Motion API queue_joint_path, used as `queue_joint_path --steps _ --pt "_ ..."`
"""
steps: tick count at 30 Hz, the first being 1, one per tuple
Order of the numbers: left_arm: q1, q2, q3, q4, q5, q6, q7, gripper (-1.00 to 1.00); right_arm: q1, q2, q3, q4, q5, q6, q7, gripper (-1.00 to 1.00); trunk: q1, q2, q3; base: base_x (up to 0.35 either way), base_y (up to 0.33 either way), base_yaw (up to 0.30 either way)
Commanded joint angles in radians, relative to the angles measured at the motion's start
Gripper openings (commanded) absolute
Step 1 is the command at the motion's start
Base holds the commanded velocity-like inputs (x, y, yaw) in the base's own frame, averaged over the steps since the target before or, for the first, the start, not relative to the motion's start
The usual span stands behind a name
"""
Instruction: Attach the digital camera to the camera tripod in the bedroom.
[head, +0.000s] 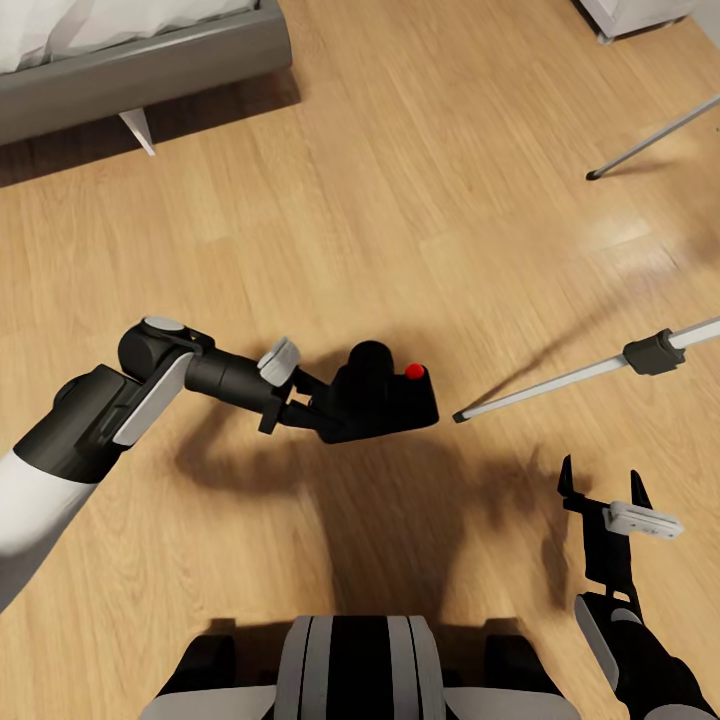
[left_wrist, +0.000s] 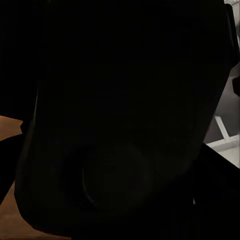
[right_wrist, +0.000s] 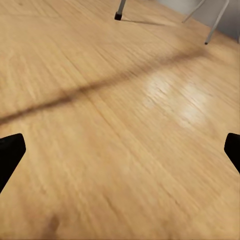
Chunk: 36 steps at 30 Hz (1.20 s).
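In the head view, my left gripper (head: 322, 412) is shut on the digital camera (head: 385, 400), a small black body with a red button on top, held above the wood floor in front of me. In the left wrist view the camera's dark body (left_wrist: 120, 125) sits right against the lens. Two silver legs of the camera tripod (head: 560, 385) reach in from the right, one with a black joint (head: 652, 352); its head is out of view. The nearest leg's tip lies just right of the camera. My right gripper (head: 602, 480) hangs open and empty at lower right, its fingertips (right_wrist: 10, 150) apart over bare floor.
A grey-framed bed (head: 140, 70) stands at the top left and a white cabinet corner (head: 640, 15) at the top right. Another tripod leg (head: 650, 140) slants in at the upper right. My base (head: 350, 670) shows at the bottom edge. The right wrist view shows a black-tipped leg foot (right_wrist: 119, 15).
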Motion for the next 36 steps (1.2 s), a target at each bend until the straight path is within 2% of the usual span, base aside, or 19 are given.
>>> queue_joint_path --steps 1,7,10,23,28,36 --pt "-0.001 0.002 -0.002 0.002 0.011 0.009 -0.001 -1.0 0.0 0.0 0.001 0.001 -0.004 -0.003 -0.001 1.0 0.0 0.0 0.0 0.0 0.0 0.0" --pt "0.0 0.01 -0.001 0.013 0.031 0.007 -0.023 -1.0 0.0 0.0 0.0 0.003 -0.004 -0.003 -0.001 1.0 0.0 0.0 0.0 0.0 0.0 0.0" --pt "0.0 0.023 -0.001 0.005 0.037 0.003 -0.032 -1.0 0.0 0.0 0.0 0.004 -0.003 -0.003 -0.001 1.0 0.0 0.0 0.0 0.0 0.0 0.0" --pt "0.0 0.025 0.0 -0.029 0.04 0.002 -0.032 -1.0 0.0 0.0 0.0 0.004 -0.003 -0.003 0.0 1.0 0.0 0.0 0.0 0.0 0.0 0.0" --pt "0.0 0.024 0.002 -0.068 0.042 0.005 -0.03 -1.0 0.0 0.0 0.0 0.004 -0.003 -0.003 0.0 1.0 -0.002 0.001 0.019 0.0 0.0 0.0" --pt "0.0 0.024 0.003 -0.071 0.042 0.007 -0.03 -1.0 0.0 0.0 0.0 0.004 -0.003 -0.003 0.0 1.0 -0.006 0.003 0.05 0.0 0.0 0.0"
